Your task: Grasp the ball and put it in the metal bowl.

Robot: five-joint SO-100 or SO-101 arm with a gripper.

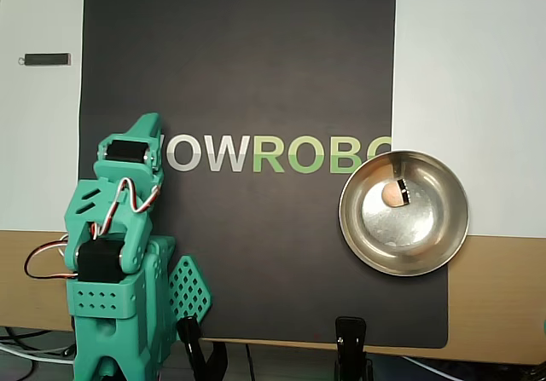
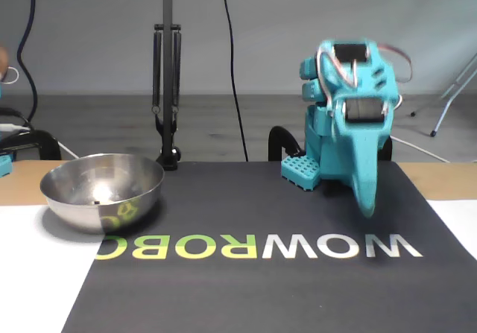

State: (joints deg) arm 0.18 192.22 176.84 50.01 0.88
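Tan ball [image 1: 392, 194] already lies inside the metal bowl [image 1: 444, 240], so the task looks done, while the gripper [image 1: 145, 127], well apart from the bowl, has jaws closed and empty.

A dark mat [image 1: 256, 74] printed with white and green lettering [image 1: 281, 153] covers the middle of the table, lying between white sheets [image 1: 469, 83] on tan wood [image 1: 495, 304]. Two black clamps [image 1: 351, 347] grip its near edge in the overhead view. A small dark bar [image 1: 47, 59] lies apart on the white sheet at the upper left.
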